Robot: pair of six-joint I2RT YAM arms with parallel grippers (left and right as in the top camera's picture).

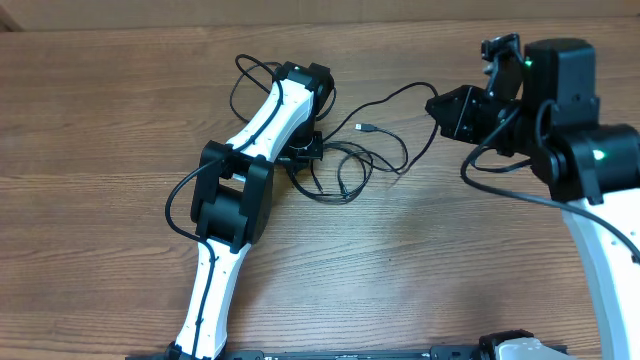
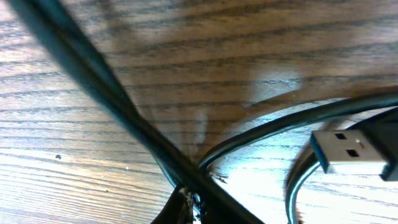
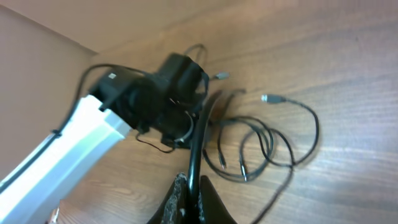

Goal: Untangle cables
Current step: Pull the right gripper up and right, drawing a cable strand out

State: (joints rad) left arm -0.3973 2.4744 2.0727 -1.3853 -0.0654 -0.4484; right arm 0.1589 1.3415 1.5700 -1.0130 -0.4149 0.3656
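1. Overhead view: the cables (image 1: pixel 343 180) are seen in a loose pile of loops on the wooden table (image 1: pixel 420 270), near the middle and a little to the far side.
2. The left gripper (image 1: pixel 300 150) is set down on the left side of the pile.
3. In the left wrist view its tips (image 2: pixel 185 208) are seen shut tight at the bottom edge. One black cable (image 2: pixel 93 74) is pinched there, and it crosses the picture on a slant.
4. A flat plug (image 2: pixel 348 152) is seen on the wood at the right, just beside a curved cable.
5. The right gripper (image 1: pixel 447 112) is held up off the table, to the right of the pile and apart from it.
6. In the right wrist view its tips (image 3: pixel 189 199) are seen shut tight on one thin cable (image 3: pixel 198 143). This cable runs from the tips to the pile.
7. A small plug (image 1: pixel 367 128) on a loose end is seen on the table between the two grippers.
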